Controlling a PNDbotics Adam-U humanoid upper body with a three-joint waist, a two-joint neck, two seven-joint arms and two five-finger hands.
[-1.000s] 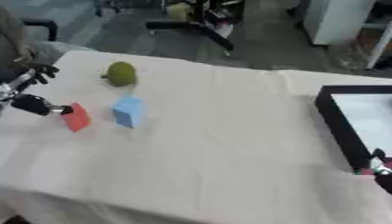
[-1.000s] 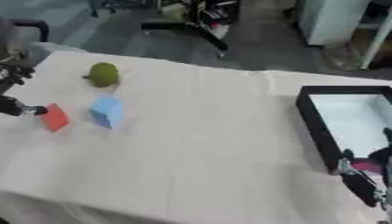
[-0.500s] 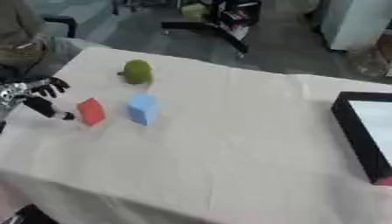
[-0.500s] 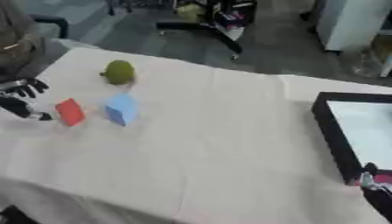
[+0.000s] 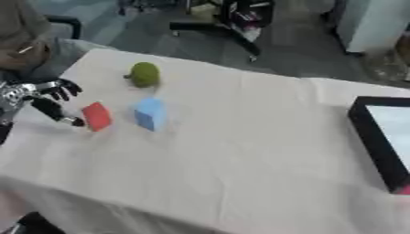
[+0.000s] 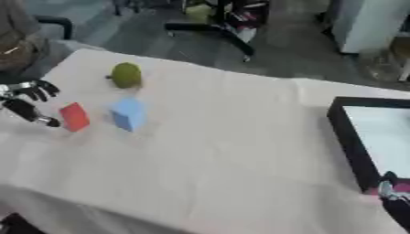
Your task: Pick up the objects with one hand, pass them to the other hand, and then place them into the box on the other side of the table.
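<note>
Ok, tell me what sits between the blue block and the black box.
Nothing: in the left eye view, only bare white tablecloth stretches from the blue block to the black box at the right edge.

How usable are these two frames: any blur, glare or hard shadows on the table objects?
Left eye view: soft overall, edges of the red block and blue block smeared, left hand indistinct. Right eye view: equally soft; the green object shows only as a rounded shape, and the right hand at the lower right corner is a blur. Lighting is even in both, with faint shadows and no glare on the cloth.
</note>
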